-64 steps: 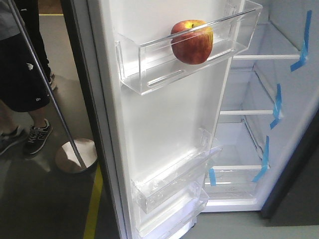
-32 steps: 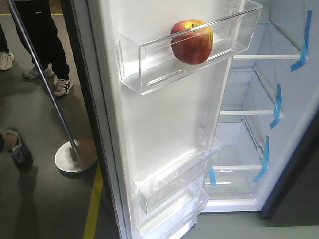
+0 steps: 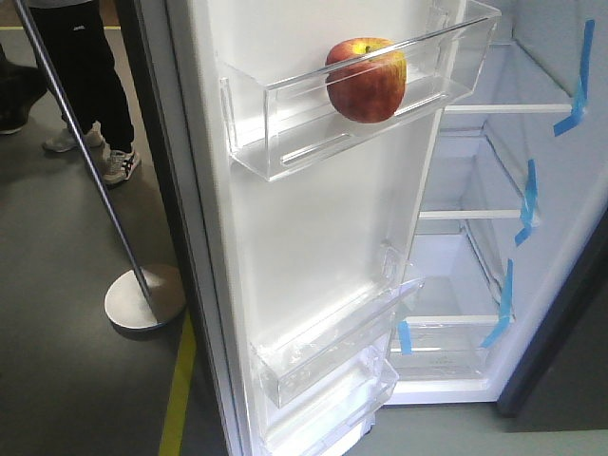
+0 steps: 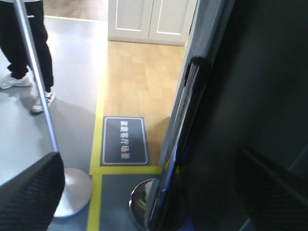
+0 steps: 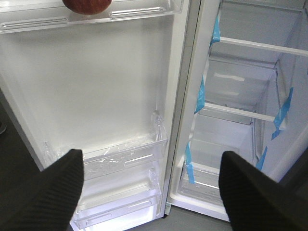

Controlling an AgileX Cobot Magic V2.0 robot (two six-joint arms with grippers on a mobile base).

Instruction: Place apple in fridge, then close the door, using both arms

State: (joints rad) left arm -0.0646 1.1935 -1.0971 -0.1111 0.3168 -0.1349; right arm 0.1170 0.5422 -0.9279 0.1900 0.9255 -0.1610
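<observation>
The apple (image 3: 366, 81), red with yellow patches, rests in the upper clear bin (image 3: 285, 133) on the white inner side of the open door (image 3: 313, 218). The fridge (image 3: 570, 190) stands open to the right, showing glass shelves and blue tape strips. In the right wrist view the apple (image 5: 86, 5) shows at the top edge; my right gripper (image 5: 151, 192) is open and empty, facing the door's lower bins (image 5: 120, 159). My left gripper (image 4: 149, 192) is open beside the door's dark outer face (image 4: 269, 96), with the door's edge (image 4: 178, 144) running between its fingers.
A chrome barrier post (image 3: 95, 180) on a round base (image 3: 144, 297) stands left of the door. A person's legs (image 3: 85, 76) are behind it. Yellow floor tape (image 3: 179, 389) runs by the door's foot. A dark floor sign (image 4: 124, 140) lies further out.
The people behind the post have walked; one pair of legs left the near floor. Apple, door and fridge have not moved.
</observation>
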